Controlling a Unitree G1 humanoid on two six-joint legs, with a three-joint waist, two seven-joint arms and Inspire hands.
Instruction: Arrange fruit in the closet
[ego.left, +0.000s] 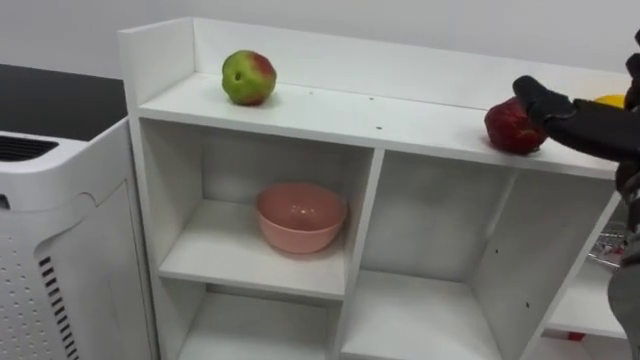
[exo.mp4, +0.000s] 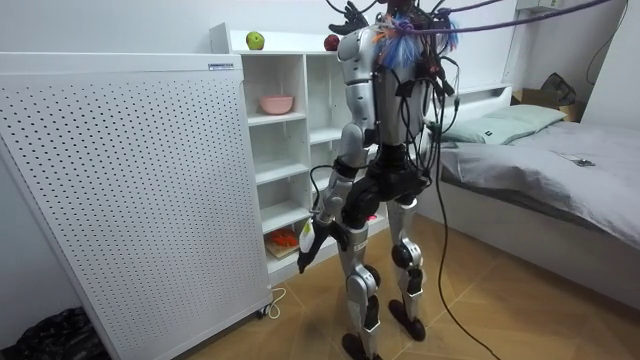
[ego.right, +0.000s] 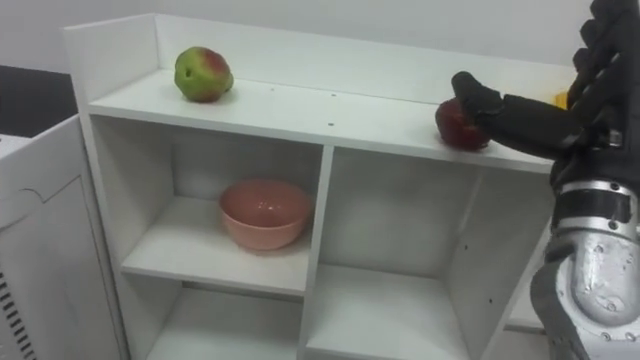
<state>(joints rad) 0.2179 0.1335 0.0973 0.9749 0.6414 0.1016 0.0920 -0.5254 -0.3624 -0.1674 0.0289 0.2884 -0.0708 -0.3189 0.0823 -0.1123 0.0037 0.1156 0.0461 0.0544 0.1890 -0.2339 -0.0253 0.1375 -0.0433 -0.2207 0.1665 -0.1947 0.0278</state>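
Observation:
A white open closet (ego.left: 340, 112) stands before me. On its top board a green-and-red apple (ego.left: 248, 77) sits at the left and a dark red apple (ego.left: 510, 130) at the right. My right hand (ego.left: 590, 125) reaches in from the right, open: its thumb lies against the top of the red apple while the fingers (ego.right: 600, 45) point up and away from it. A yellow fruit (ego.left: 610, 101) peeks out behind that hand. A pink bowl (ego.left: 300, 215) rests in the upper left compartment. My left hand (exo.mp4: 312, 238) hangs by my hip.
A white perforated unit (ego.left: 60, 250) stands close on the closet's left. A wire basket stands in a compartment at the right; orange items (exo.mp4: 285, 240) lie on a low shelf. A bed (exo.mp4: 560, 170) is behind me at the room view's right.

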